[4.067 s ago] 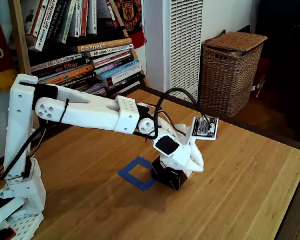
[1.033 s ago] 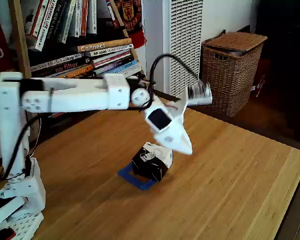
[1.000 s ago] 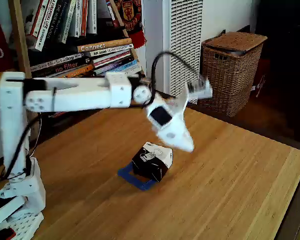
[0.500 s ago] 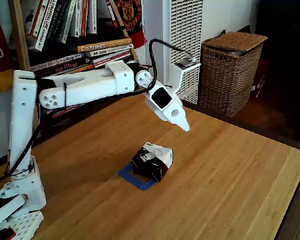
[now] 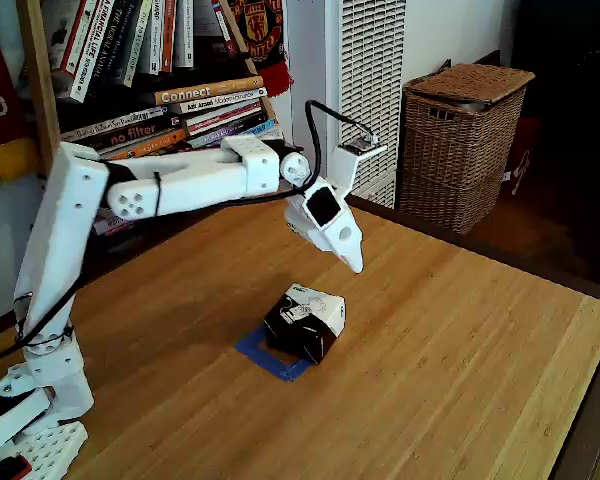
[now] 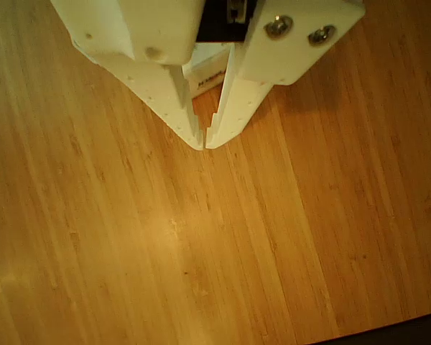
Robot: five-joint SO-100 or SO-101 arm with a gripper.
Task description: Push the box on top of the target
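One box (image 5: 304, 322) covering target (image 5: 270, 358), wicker basket (image 5: 460, 145) well apart, gripper (image 5: 355, 264) closed above

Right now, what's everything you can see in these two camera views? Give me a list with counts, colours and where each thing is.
box: one, black sides and white printed top, on the table sitting over the target
target: one, blue tape outline, mostly covered by the box, front-left edges showing
table: one, light wood, fills the lower part of the fixed view
wicker basket: one, brown, lidded, behind the table at upper right
books: a stack, mixed colours, on the shelf at upper left
white slatted unit: one, standing between the books and the basket
arm: one, white, reaching from the left
gripper: one, white, in the air above and behind the box; fingertips nearly together in the other view, holding nothing
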